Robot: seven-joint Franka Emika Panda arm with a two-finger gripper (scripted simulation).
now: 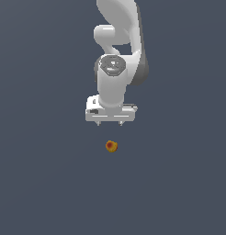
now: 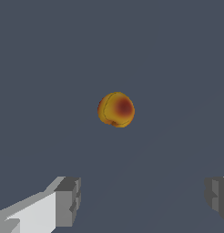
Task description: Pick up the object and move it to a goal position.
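Observation:
The object (image 1: pixel 111 146) is a tiny roundish orange-yellow lump with a reddish patch, lying on the flat dark grey surface. In the exterior view my white gripper (image 1: pixel 110 124) hangs just behind and above it, apart from it. Its jaws stand wide open with nothing between them. The wrist view shows the object (image 2: pixel 116 109) centred ahead of the two grey fingertips (image 2: pixel 68 200), which sit far apart at either side.
The white arm (image 1: pixel 117 55) rises behind the gripper toward the top of the exterior view. Plain dark grey floor (image 1: pixel 41 183) surrounds the object on all sides.

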